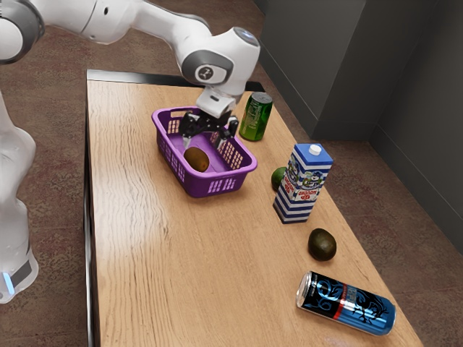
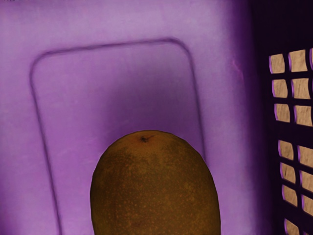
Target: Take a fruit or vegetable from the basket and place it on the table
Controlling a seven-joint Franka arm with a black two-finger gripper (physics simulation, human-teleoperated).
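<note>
Basket (image 1: pixel 194 182): one is seen
Brown fruit (image 1: pixel 196 159): one is seen
Dark green fruits (image 1: pixel 322 245): two are seen
Carton (image 1: pixel 298 189): one is seen
Cans (image 1: pixel 257 117): two are seen

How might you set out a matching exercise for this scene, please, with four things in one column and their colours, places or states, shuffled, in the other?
Things:
1. basket
2. carton
3. brown fruit
4. black-and-blue can

Descriptions:
A. lying on its side
B. inside the basket
C. purple
D. striped in blue and white

Right pairs: 1-C, 2-D, 3-B, 4-A
</note>
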